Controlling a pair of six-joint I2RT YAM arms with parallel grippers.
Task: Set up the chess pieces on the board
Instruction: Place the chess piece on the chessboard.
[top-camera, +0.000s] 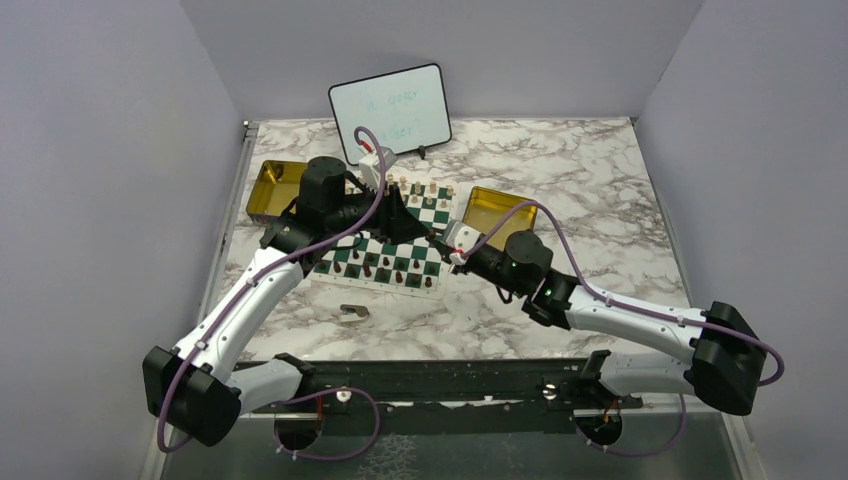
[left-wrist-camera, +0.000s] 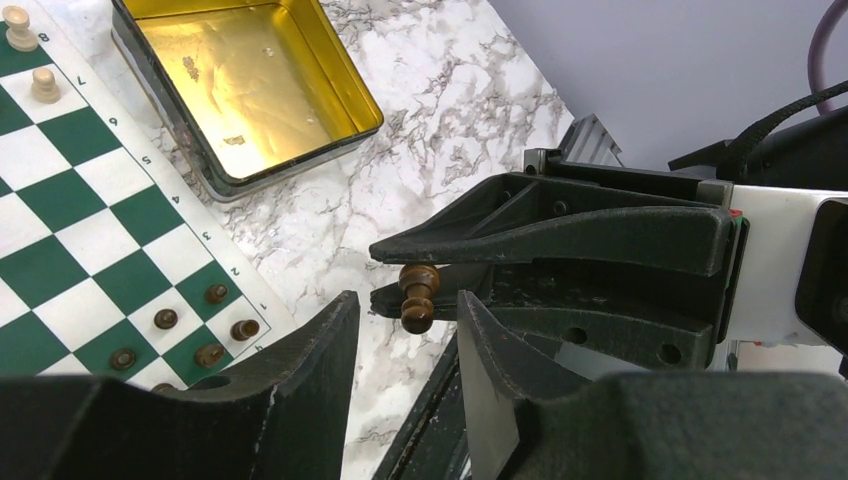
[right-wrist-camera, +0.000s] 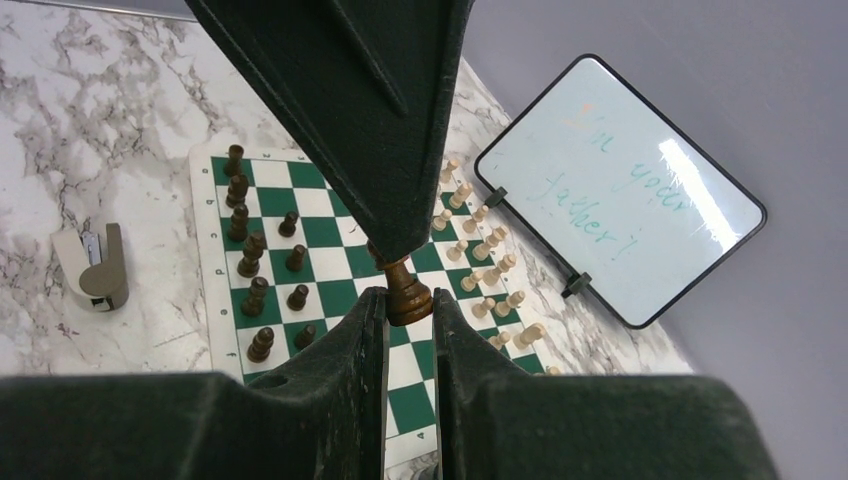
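The green and white board (top-camera: 372, 246) lies mid-table, with light pieces (top-camera: 420, 188) along its far rows and dark pieces (top-camera: 385, 270) along its near rows. My right gripper (right-wrist-camera: 408, 296) is shut on the base of a dark brown piece (right-wrist-camera: 405, 292) and holds it above the board (right-wrist-camera: 320, 230). My left gripper (left-wrist-camera: 403, 302) is open. Its fingertips (left-wrist-camera: 340, 320) flank the head of that piece (left-wrist-camera: 418, 297) without touching it. The two grippers meet tip to tip over the board's right half in the top view, the left (top-camera: 405, 225) and the right (top-camera: 440, 240).
A gold tin (top-camera: 275, 190) stands left of the board and another (top-camera: 495, 210) right of it. A whiteboard (top-camera: 390, 110) stands behind the board. A brownish-grey stapler (top-camera: 352, 312) lies on the marble in front of the board.
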